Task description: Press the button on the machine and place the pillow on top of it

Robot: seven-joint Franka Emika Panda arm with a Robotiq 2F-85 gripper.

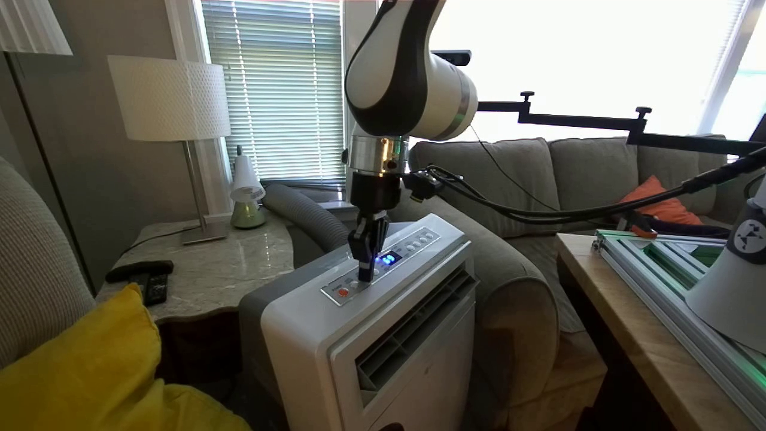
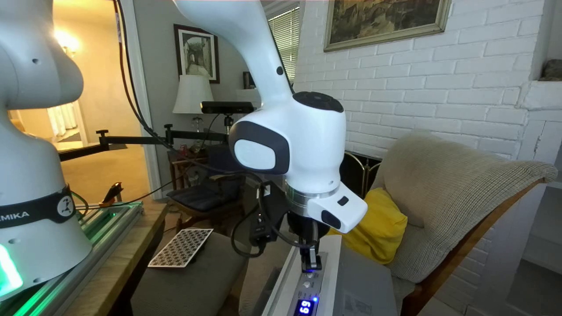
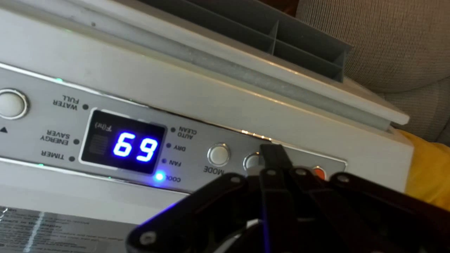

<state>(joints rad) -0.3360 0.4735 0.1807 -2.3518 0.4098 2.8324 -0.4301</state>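
The machine [image 1: 302, 326] is a white boxy unit with a louvred front vent; it also shows in an exterior view [image 2: 366, 285] and the wrist view [image 3: 175, 91]. Its grey control strip [image 3: 197, 144] has a lit blue display [image 3: 123, 142] reading 69, white buttons and an orange-red button [image 3: 319, 173]. My gripper [image 1: 365, 274] points down at the strip, fingertips together and empty. In the wrist view the fingertips [image 3: 276, 154] partly cover a white button [image 3: 251, 161] beside MODE; contact cannot be told. The yellow pillow [image 1: 90, 371] rests on the armchair [image 2: 461, 197] beside the machine.
A marble-topped side table [image 1: 257, 257] with a lamp [image 1: 170, 99] and handsets stands beside the machine. A grey hose [image 1: 308, 215] runs behind it. The sofa arm [image 1: 508, 269] is close on the far side. The robot's wooden table [image 1: 646, 335] is nearby. An orange-red cushion [image 1: 664, 206] lies on the sofa.
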